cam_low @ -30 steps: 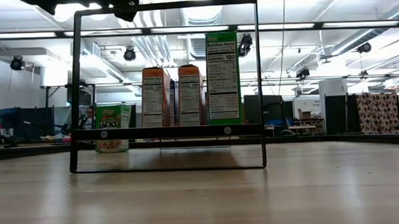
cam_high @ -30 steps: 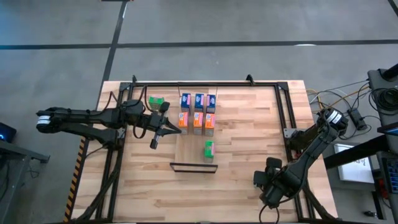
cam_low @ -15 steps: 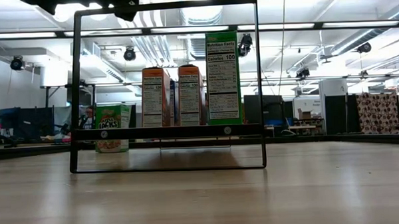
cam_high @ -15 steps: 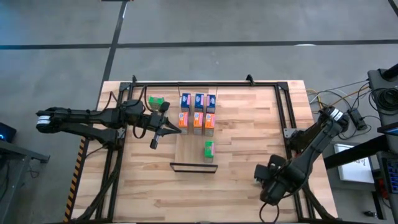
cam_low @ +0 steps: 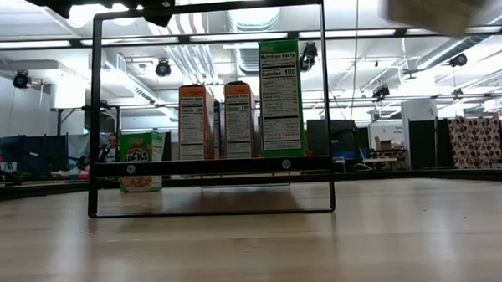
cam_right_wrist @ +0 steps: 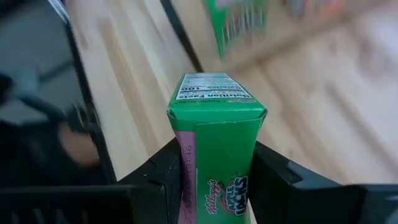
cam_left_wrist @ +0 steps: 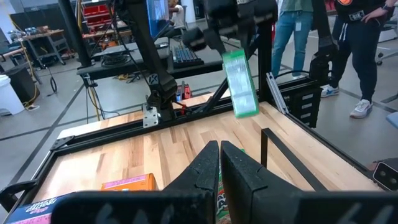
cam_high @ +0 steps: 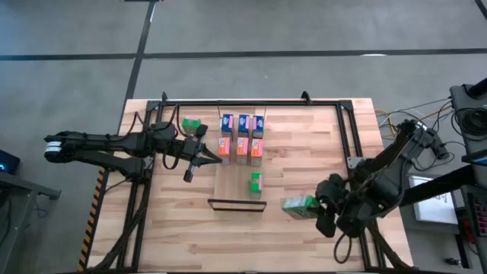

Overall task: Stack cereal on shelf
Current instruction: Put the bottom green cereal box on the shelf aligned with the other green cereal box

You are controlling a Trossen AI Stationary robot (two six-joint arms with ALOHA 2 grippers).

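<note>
**Green box aloft in the right gripper**

Green cardboard fills the right wrist view: a cereal box (cam_right_wrist: 214,143) clamped between the right gripper's (cam_right_wrist: 214,163) fingers. From above, that box (cam_high: 299,205) hangs just off the shelf's (cam_high: 232,183) dark-lipped end; the shelf carries three blue, three orange and one green box (cam_high: 256,183). Another green box (cam_high: 190,123) stands beside the left gripper (cam_high: 204,158), its fingers together. The low view shows nutrition panels.

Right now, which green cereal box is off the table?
The green box gripped by the right gripper, held in the air beside the shelf's dark lip. One other green box stands on the shelf; another sits on the tabletop at the left.
</note>
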